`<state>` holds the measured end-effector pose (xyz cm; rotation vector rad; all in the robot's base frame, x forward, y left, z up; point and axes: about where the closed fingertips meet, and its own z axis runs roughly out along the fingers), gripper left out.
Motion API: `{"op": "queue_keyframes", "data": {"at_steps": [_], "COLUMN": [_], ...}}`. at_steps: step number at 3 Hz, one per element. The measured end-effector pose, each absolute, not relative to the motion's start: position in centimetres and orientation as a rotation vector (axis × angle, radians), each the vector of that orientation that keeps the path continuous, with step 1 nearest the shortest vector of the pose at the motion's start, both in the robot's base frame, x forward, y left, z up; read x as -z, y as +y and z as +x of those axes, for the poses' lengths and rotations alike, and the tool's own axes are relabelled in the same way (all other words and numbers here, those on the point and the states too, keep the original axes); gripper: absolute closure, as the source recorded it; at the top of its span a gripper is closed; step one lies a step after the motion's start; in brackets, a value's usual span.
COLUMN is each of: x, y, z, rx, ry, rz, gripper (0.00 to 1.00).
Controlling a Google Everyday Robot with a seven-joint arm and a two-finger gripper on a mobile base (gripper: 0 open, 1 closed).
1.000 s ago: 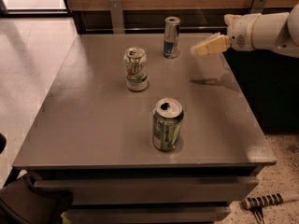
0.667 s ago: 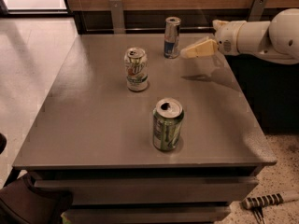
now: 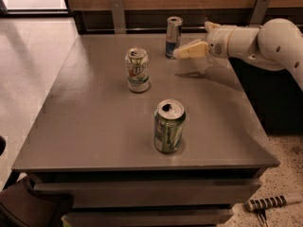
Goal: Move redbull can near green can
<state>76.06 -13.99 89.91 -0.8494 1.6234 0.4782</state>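
Observation:
The redbull can [image 3: 173, 36], slim with a silver top and a blue lower part, stands upright at the far edge of the grey table [image 3: 94, 126]. The green can [image 3: 169, 126], olive green with a silver top, stands upright near the front edge. My gripper [image 3: 182, 52] comes in from the right on a white arm, just right of the redbull can, its tip almost at the can. It holds nothing.
A white can with a green and red logo [image 3: 137, 70] stands upright at the middle left of the table. A wooden wall with metal brackets runs behind the table. A striped tool [image 3: 270, 203] lies on the floor at the lower right.
My gripper has moved left across the far side of the table, toward the redbull can. The cans have not moved.

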Motion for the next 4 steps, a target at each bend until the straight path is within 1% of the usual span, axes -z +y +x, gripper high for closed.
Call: {"op": "queue_keyframes", "data": {"at_steps": [2, 3, 4], "x": [-89.5, -89.4, -89.6], "y": [-10.0, -9.1, -8.3], "z": [77.5, 78.2, 78.7], "rx": [-0.565, -0.588, -0.6], "ry": [1.542, 1.517, 1.487], "rz": [-0.886, -0.887, -0.888], "gripper": [0.0, 0.13, 0.37]}}
